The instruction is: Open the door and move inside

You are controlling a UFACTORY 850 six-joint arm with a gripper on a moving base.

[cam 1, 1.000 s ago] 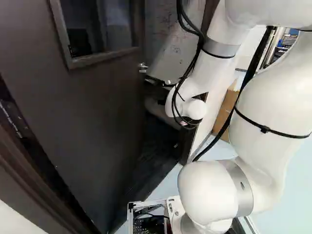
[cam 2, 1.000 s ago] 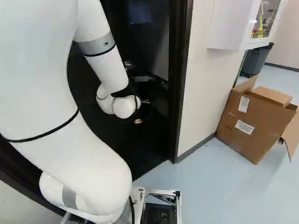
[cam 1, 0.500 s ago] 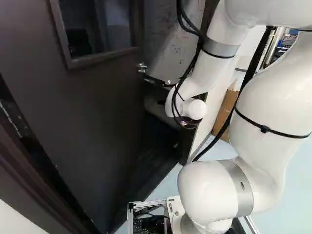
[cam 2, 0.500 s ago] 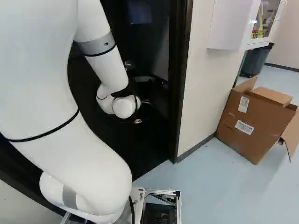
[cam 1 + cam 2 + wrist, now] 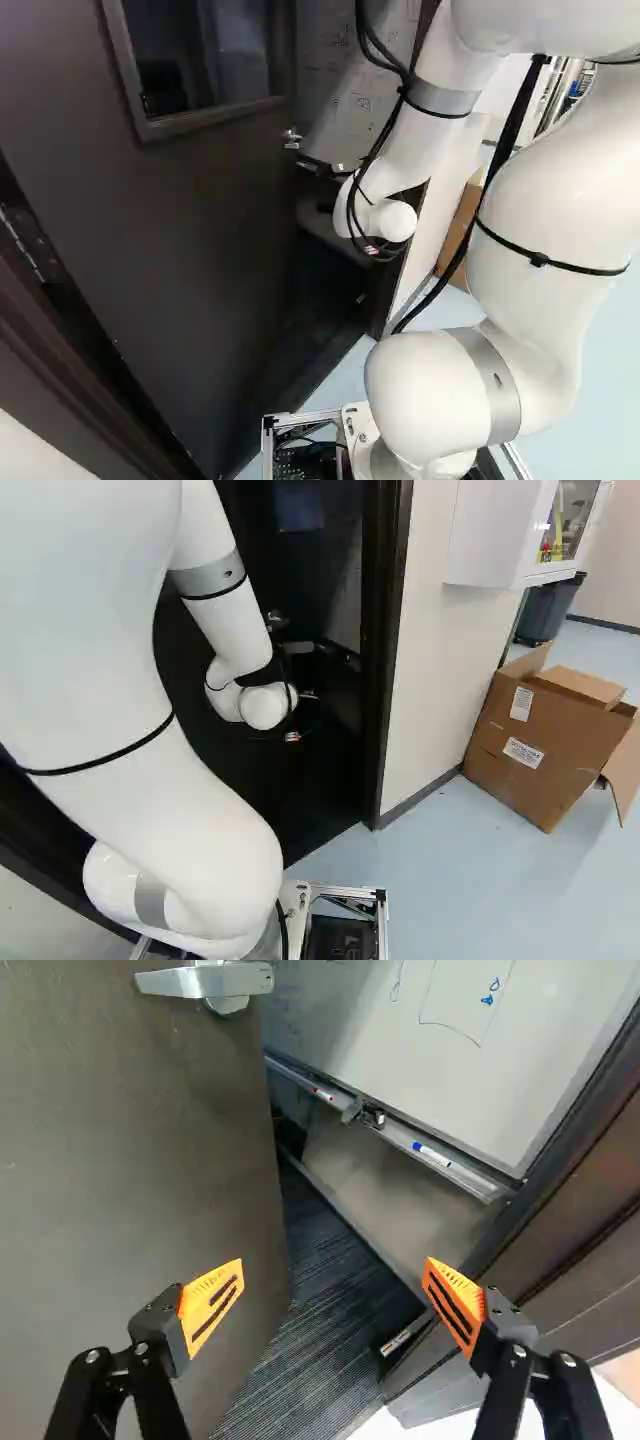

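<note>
- Gripper (image 5: 335,1268): released, its two fingers spread wide with their orange pads (image 5: 212,1304) well apart, aimed at the door opening.
- Brown door (image 5: 190,230) with a framed window (image 5: 205,55) stands open, filling much of the left base view; its hinge (image 5: 20,243) is at the left edge there.
- Silver lever handle (image 5: 215,980) sits near the door's free edge, ahead of the gripper and apart from both fingers.
- Dark door frame (image 5: 383,660) borders the other side of the opening.
- White arm (image 5: 535,230) bends ahead, with its wrist near the opening and black cables (image 5: 375,150) running along it.
- Through the opening, a whiteboard (image 5: 450,1050) carries blue marks; its tray (image 5: 400,1138) holds a blue-capped marker (image 5: 432,1153) and another marker with red ends (image 5: 323,1094).
- Dark striped carpet (image 5: 320,1370) covers the floor inside.
- Outside, at the right of the right base view, an open cardboard box (image 5: 540,745) rests on pale blue flooring (image 5: 470,880) beside the wall (image 5: 440,660).
- White wall cabinet (image 5: 495,535) hangs above and beyond the box, with a dark grey bin (image 5: 545,612) farther back.
</note>
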